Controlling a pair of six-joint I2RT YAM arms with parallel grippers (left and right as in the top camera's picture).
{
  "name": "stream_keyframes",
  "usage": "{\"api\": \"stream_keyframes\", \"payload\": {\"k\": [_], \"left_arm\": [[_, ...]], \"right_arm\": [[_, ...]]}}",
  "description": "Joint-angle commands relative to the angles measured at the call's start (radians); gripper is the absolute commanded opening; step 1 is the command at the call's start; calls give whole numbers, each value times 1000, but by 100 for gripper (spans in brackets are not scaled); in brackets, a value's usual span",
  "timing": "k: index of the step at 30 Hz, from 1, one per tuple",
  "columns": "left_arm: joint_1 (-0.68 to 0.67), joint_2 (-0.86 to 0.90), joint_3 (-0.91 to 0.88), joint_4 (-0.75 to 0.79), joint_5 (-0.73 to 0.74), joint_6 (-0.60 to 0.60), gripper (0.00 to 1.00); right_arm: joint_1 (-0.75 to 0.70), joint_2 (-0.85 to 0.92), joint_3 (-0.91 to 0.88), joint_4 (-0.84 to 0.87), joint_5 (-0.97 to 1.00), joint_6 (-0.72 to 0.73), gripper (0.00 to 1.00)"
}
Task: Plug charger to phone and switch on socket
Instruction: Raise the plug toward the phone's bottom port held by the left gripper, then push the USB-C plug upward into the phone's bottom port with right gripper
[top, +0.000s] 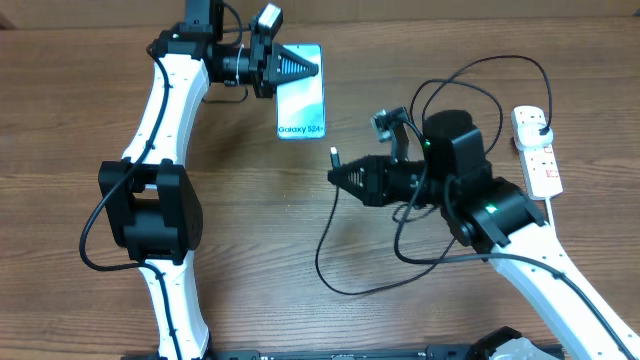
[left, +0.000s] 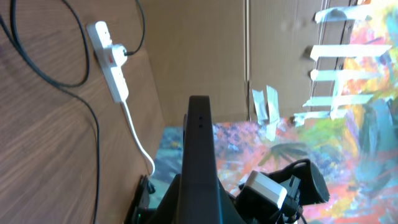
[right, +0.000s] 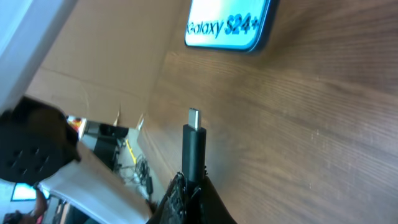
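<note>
The phone (top: 302, 98) is light blue, with its white text strip at the near end. My left gripper (top: 306, 68) is shut on the phone's far end; in the left wrist view the phone (left: 199, 143) shows as a dark edge between the jaws. My right gripper (top: 336, 177) is shut on the charger's connector (right: 194, 146), whose metal tip points at the phone's near end (right: 227, 25) across a gap. The charger cable (top: 335, 270) loops over the table to its white plug (top: 541, 129) in the white socket (top: 537, 152), also seen as the socket (left: 111, 59) at the table's edge.
The charger's slack lies in loops around the right arm (top: 500, 215) and in front of it. The socket's white cord (left: 138, 134) runs off the table edge. A black and white robot part sits at the near edge. A cardboard wall (left: 199, 50) stands beyond the table.
</note>
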Motion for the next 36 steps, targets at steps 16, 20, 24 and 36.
{"api": "stream_keyframes", "payload": {"k": [16, 20, 24, 36], "left_arm": [[-37, -4, 17, 475, 47, -561, 4], [-47, -4, 17, 476, 33, -561, 4], [-47, -4, 17, 476, 21, -561, 4], [-44, -4, 17, 484, -23, -560, 4]], "right_arm": [[47, 158, -1, 326, 27, 153, 4], [47, 158, -1, 336, 31, 179, 4], [46, 158, -1, 335, 64, 208, 4], [46, 158, -1, 354, 134, 280, 4]]}}
